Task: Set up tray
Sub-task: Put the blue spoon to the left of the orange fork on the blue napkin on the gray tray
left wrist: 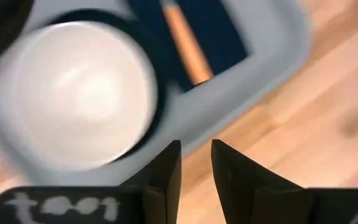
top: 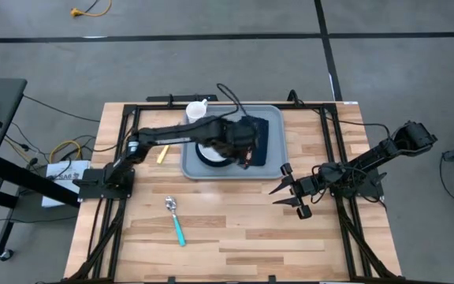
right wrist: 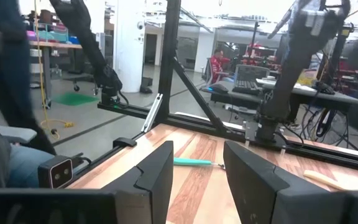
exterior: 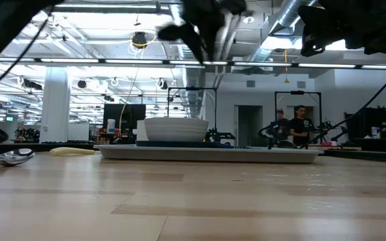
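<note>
On far table half: large flat grey-blue plastic tray [top: 273, 167], likely stiff, light, slippery; grasp raised rim. Left gripper [top: 247, 160] above it, fingers slightly apart, empty. Right gripper [top: 284, 193] parked beside, fingers apart.

grey-blue rectangular plastic tray [top: 273, 115] | dark navy cloth napkin [top: 272, 142] | white round bowl [left wrist: 79, 93] | teal-handled metal spoon [top: 176, 221] | pale striped wooden table [top: 235, 229]
</note>
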Robot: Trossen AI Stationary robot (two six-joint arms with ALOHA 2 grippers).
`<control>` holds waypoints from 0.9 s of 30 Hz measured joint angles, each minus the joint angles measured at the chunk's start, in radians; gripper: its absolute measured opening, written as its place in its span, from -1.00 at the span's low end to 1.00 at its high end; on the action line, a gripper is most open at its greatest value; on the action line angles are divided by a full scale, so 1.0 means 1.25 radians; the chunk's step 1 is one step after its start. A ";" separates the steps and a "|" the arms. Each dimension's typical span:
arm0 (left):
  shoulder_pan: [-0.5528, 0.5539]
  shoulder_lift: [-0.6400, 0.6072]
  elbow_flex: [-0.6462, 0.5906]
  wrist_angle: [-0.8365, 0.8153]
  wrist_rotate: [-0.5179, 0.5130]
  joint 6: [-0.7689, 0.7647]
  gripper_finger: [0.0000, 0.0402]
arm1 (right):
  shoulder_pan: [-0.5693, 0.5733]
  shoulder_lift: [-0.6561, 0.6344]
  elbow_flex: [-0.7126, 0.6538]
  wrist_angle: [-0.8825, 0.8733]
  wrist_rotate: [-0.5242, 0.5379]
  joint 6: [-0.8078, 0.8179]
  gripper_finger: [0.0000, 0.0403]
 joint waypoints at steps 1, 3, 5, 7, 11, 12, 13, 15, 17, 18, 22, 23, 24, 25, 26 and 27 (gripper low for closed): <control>-0.019 -0.011 0.000 -0.040 -0.032 -0.019 -0.62 | 0.000 0.000 0.000 0.000 0.000 0.000 -0.33; -0.058 -0.035 -0.001 -0.103 -0.061 -0.058 -0.62 | 0.000 0.000 0.000 0.001 -0.002 0.000 -0.33; -0.100 -0.052 0.000 -0.096 -0.058 -0.079 -0.63 | 0.000 0.000 0.000 0.001 -0.002 0.000 -0.33; -0.146 -0.060 0.000 -0.096 -0.046 -0.102 -0.65 | 0.000 0.000 0.000 0.005 -0.002 0.000 -0.32; -0.243 -0.061 -0.011 -0.095 -0.059 -0.142 -0.70 | 0.000 0.000 0.000 0.011 -0.002 0.000 -0.32; -0.265 -0.061 -0.022 -0.098 -0.062 -0.158 -0.72 | 0.000 0.000 0.000 0.013 -0.002 0.002 -0.32; -0.286 -0.060 -0.029 -0.100 -0.068 -0.183 -0.74 | 0.000 0.000 0.000 0.013 -0.002 0.008 -0.32; -0.326 -0.059 -0.042 -0.095 -0.078 -0.230 -0.77 | 0.000 0.000 0.000 0.014 -0.002 0.015 -0.33; -0.358 -0.059 -0.046 -0.099 -0.058 -0.264 -0.81 | 0.000 0.000 0.000 0.015 -0.002 0.026 -0.33; -0.372 -0.059 -0.046 -0.097 -0.045 -0.280 -0.83 | 0.000 0.000 0.000 0.016 -0.002 0.030 -0.33; -0.418 -0.077 -0.048 -0.091 0.065 -0.354 -0.91 | 0.000 0.000 0.000 0.017 -0.002 0.053 -0.33; -0.429 -0.087 -0.048 -0.085 0.107 -0.377 -0.93 | 0.000 0.000 0.000 0.017 -0.002 0.057 -0.33; -0.437 -0.093 -0.047 -0.082 0.145 -0.405 -0.94 | 0.000 0.000 0.000 0.017 -0.002 0.063 -0.33; -0.444 -0.098 -0.047 -0.082 0.178 -0.434 -0.95 | 0.001 0.000 0.000 0.018 -0.002 0.065 -0.33; -0.451 -0.102 -0.047 -0.084 0.204 -0.466 -0.95 | 0.001 0.000 0.000 0.018 -0.002 0.069 -0.33; -0.455 -0.104 -0.047 -0.087 0.224 -0.492 -0.95 | 0.001 0.002 0.000 0.019 -0.002 0.070 -0.33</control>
